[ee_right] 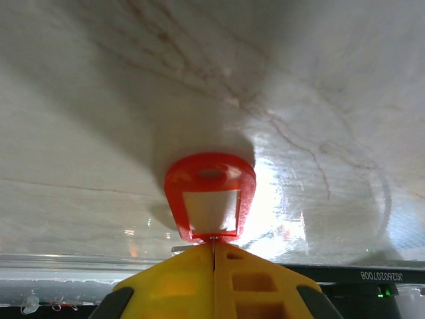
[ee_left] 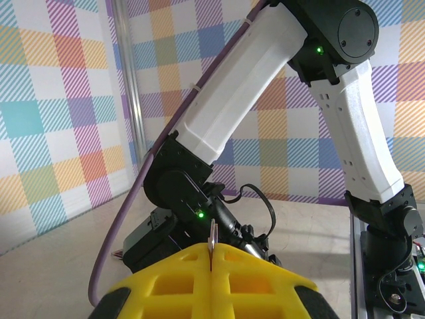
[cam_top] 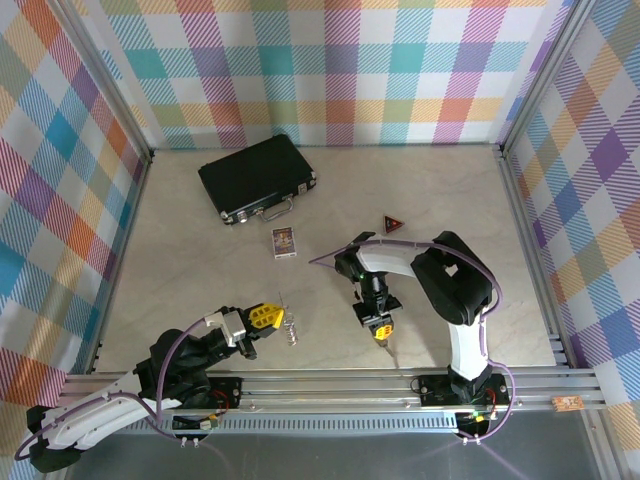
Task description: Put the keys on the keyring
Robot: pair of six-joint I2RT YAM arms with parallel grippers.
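The keys are a small metal key with a bright red tag [ee_right: 210,196], whose label window is white. The tag sticks out from the tips of my right gripper [ee_right: 214,247], which is shut on the key just above the pale table. From above, the right gripper [cam_top: 380,328] hangs near the front rail with the red tag [cam_top: 383,337] at its tip. My left gripper [cam_top: 270,318] is low at front left, shut on a thin silvery piece [ee_left: 212,236] that stands up between its yellow fingers [ee_left: 252,279]. The keyring [cam_top: 291,329] with its small metal pieces lies at that gripper's tip.
A black case [cam_top: 258,178] with a metal handle lies at the back left. A small card [cam_top: 284,241] sits in front of it, and a dark red triangle [cam_top: 393,224] lies right of centre. The aluminium rail [cam_top: 330,385] runs along the near edge. Plaid walls enclose the table.
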